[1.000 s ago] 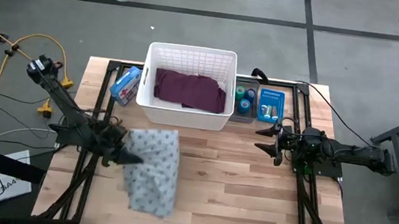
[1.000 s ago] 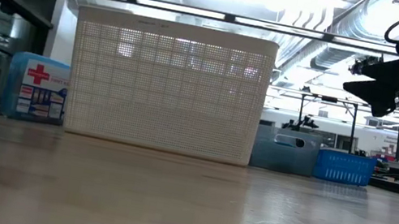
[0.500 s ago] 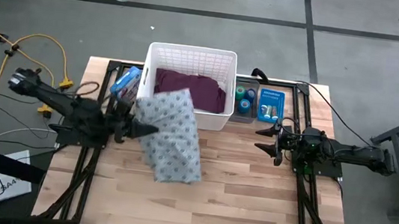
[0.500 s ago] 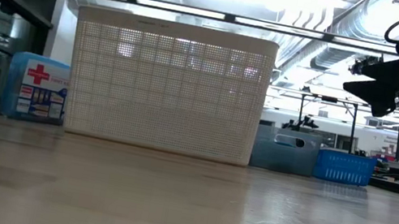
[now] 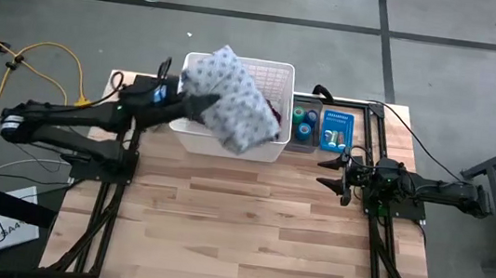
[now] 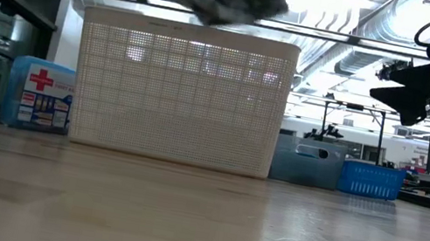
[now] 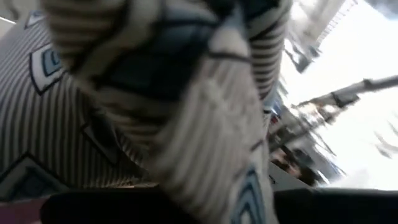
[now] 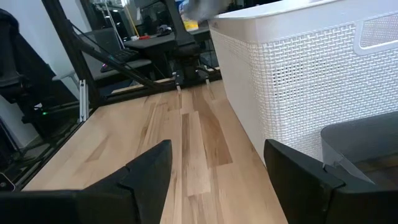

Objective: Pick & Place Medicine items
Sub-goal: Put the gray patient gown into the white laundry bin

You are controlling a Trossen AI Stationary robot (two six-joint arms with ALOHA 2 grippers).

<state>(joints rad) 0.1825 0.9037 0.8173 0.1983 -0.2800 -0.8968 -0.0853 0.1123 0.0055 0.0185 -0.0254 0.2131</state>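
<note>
the left gripper (image 5: pixel 198 103) pinches the grey cloth (image 5: pixel 230 109) above the white basket (image 5: pixel 275 147). the right gripper (image 5: pixel 327 172) waits, fingers apart.

One white basket (image 5: pixel 285 73), two cloths: a grey patterned cloth (image 5: pixel 232 100) and a purple cloth (image 5: pixel 273 110). One first-aid box (image 6: pixel 38 95). Two small bins, grey (image 6: pixel 307 162) and blue (image 5: pixel 336 130). Perhaps three tape rolls (image 5: pixel 304 119), hard to count. Two arms.

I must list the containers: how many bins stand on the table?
3: a white basket at the far middle, a grey bin right of it, then a blue basket. Any other could be hidden under the cloth.
</note>
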